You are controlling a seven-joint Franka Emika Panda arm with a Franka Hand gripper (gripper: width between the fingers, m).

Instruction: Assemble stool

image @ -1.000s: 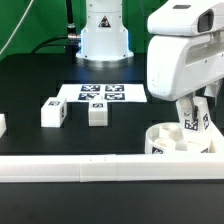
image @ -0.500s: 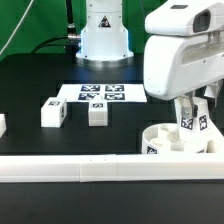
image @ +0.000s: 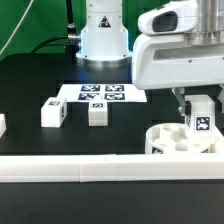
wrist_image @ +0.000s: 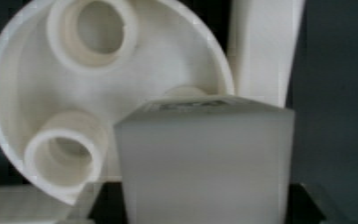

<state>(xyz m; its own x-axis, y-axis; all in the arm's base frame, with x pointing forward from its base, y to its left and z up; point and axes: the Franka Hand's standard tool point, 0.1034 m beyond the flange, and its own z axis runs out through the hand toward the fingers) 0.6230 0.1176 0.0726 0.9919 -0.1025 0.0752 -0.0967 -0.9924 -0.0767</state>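
White plastic parts are laid out on a black table (image: 25, 90) in the exterior view. A round, low white plastic seat disc (image: 172, 135) with sockets is placed at the exterior view's right, just behind a long white border rail (image: 90, 168) that runs across the front. Over the disc, a short rectangular white leg block (image: 201, 118) with a black-and-white square tag is held upright. Its lower end is hidden within the disc's rim, so whether it is seated in a socket cannot be told. The two-finger gripper (image: 200, 104) of the white robot arm (image: 175, 55) is clamped on this leg block, with a dark finger on either side of its upper part. A second leg block (image: 53, 112) and a third leg block (image: 97, 113), both tagged, are lying on the table well apart from the disc, towards the exterior view's left and near the flat white marker board (image: 103, 93).

In the wrist view, the held leg block (wrist_image: 202, 160) is shown close up as a blurred grey upright slab. Behind it the seat disc (wrist_image: 158, 70) is seen face-on, with one round socket (wrist_image: 91, 30) and another round socket (wrist_image: 60, 160) turned towards the camera.
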